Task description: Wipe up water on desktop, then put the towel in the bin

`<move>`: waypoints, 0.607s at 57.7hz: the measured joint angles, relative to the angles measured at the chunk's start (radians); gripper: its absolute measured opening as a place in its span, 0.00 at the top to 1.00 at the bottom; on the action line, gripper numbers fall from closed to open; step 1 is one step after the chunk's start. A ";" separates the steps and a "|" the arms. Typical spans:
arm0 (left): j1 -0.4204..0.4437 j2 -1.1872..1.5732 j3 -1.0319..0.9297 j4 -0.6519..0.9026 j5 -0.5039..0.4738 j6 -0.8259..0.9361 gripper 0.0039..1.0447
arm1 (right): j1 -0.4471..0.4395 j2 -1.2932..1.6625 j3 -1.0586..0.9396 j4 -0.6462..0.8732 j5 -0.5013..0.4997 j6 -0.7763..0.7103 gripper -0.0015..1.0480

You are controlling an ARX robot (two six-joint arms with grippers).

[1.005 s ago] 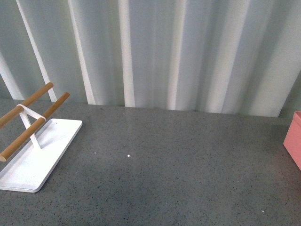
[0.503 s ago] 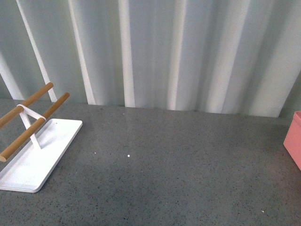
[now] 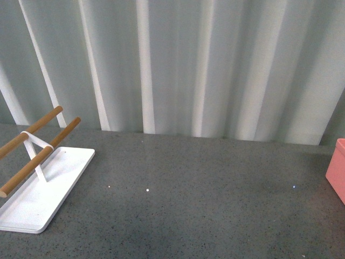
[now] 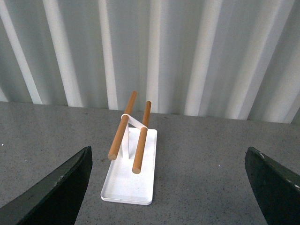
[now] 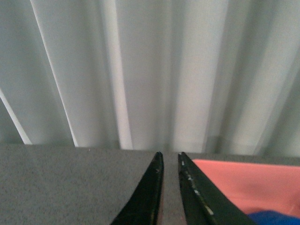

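Now: towel (image 5: 274, 218) in bin (image 5: 239, 180) | right pincer (image 5: 169, 161) nearly closed

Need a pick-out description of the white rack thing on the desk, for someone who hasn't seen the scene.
Start from the speckled dark grey desktop in front of the pale pleated curtain. At its left end lies a flat white rectangular tray with a white upright carrying two parallel wooden rails. The only other object, the salmon-pink bin, sits at the far right.

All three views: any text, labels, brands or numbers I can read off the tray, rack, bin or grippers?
None. The white tray, its wooden rails, the pink bin, the desktop and both grippers, left and right, carry no readable text, nor does the curtain behind.
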 joint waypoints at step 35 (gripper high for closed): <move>0.000 -0.001 0.000 0.000 0.000 0.000 0.06 | 0.157 -0.470 -0.276 -0.188 0.150 -0.002 0.97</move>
